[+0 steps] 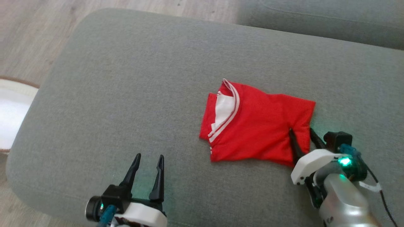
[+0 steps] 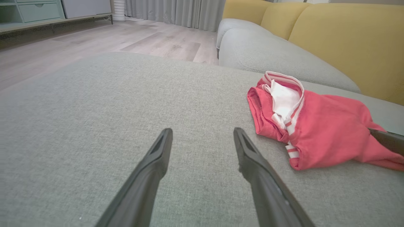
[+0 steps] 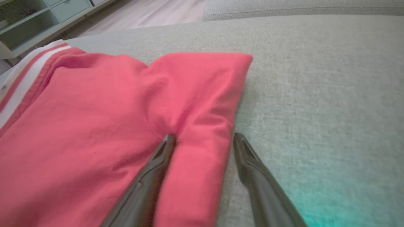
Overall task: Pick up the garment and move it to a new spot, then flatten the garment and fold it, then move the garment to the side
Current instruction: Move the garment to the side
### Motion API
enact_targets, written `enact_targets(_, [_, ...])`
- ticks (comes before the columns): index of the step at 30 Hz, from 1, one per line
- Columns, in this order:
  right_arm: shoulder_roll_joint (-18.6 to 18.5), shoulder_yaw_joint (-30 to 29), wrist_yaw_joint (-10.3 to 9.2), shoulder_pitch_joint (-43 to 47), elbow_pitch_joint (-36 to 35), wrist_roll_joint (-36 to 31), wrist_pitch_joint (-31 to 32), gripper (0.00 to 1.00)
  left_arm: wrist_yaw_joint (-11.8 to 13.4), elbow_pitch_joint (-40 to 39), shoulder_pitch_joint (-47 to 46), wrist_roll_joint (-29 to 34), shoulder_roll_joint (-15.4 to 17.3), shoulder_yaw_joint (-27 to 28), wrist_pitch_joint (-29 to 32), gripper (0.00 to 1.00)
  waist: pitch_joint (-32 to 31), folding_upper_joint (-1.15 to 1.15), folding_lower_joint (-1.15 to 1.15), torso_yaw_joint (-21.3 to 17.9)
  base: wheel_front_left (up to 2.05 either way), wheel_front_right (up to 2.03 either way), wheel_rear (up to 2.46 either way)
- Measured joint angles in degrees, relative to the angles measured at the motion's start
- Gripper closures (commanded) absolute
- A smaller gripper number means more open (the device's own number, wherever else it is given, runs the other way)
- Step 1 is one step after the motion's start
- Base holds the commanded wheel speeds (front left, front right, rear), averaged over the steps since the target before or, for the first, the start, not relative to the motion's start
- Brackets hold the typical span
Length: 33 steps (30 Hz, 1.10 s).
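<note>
Two grippers, both open and empty: right gripper [image 1: 300, 130] straddles the folded garment's [image 1: 258, 126] right edge, right of frame centre, left gripper [image 1: 150, 156] hangs lower left; next, probably, close and slide it aside.

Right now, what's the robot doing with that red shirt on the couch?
The red garment lies folded on the grey cushion. The robot's right tool is open astride its edge: one finger on the cloth, the other on the cushion beside it, so nothing is gripped yet. The left tool is open over bare cushion, apart from the garment.
</note>
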Motion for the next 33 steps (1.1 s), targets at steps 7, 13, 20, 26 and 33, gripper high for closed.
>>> enact_targets(7, [0.2,2.0,0.01,-2.0,2.2,1.5,-1.3,1.00,-0.2,0.0,0.1,0.0,0.0,0.9,0.0,0.00,0.3,0.00,0.00,-1.4,0.00,0.00,0.00])
enact_targets(13, [0.4,4.1,0.01,-1.0,0.9,4.0,-1.3,1.00,-1.2,0.0,0.1,0.6,0.0,1.5,0.0,0.00,-0.9,0.00,0.01,-9.4,0.00,0.00,0.00])
enact_targets(20, [0.3,4.6,0.01,4.2,-2.6,4.3,-1.2,1.00,-1.9,0.0,-2.7,-0.2,0.0,-0.9,0.0,0.00,-2.4,0.00,0.01,-24.1,0.00,0.00,0.00])
enact_targets(26, [0.2,4.1,0.01,6.6,-3.8,3.8,-1.0,1.00,-2.3,-0.5,-4.7,-1.5,0.0,-3.5,0.0,0.00,-2.6,0.00,0.00,-33.5,0.00,0.00,0.00])
enact_targets(33, [0.2,2.8,0.01,6.0,-5.5,3.5,-1.0,1.00,-2.4,-0.5,-4.7,-1.5,0.0,-4.9,0.0,0.00,-0.8,0.00,0.01,-37.7,0.00,0.00,0.00])
